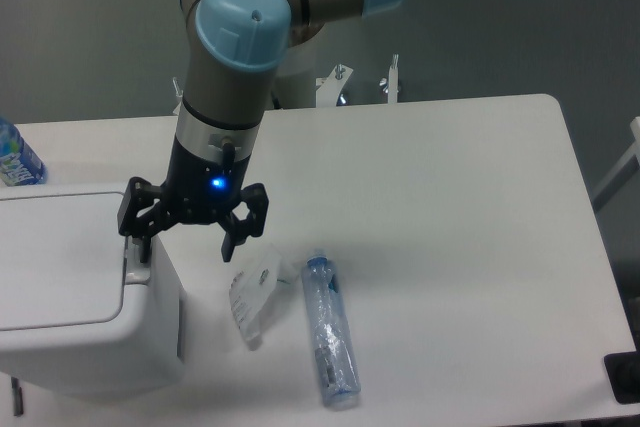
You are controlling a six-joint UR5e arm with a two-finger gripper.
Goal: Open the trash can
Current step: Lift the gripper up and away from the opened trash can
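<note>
The trash can (70, 287), a large boxy white bin with a flat lid lying shut, fills the lower left of the camera view. A grey push-button strip (135, 269) runs along its right rim. My gripper (185, 249) hangs open over that right edge. Its left finger (140, 243) points down right at the strip, and I cannot tell whether it touches. Its right finger (230, 244) hangs over the table beside the bin. Nothing is between the fingers.
A clear plastic bottle (329, 330) lies on its side right of the bin. A crumpled clear wrapper (255, 292) lies between bottle and bin. Another bottle with a blue label (15, 159) stands at the far left edge. The table's right edge is near x 600.
</note>
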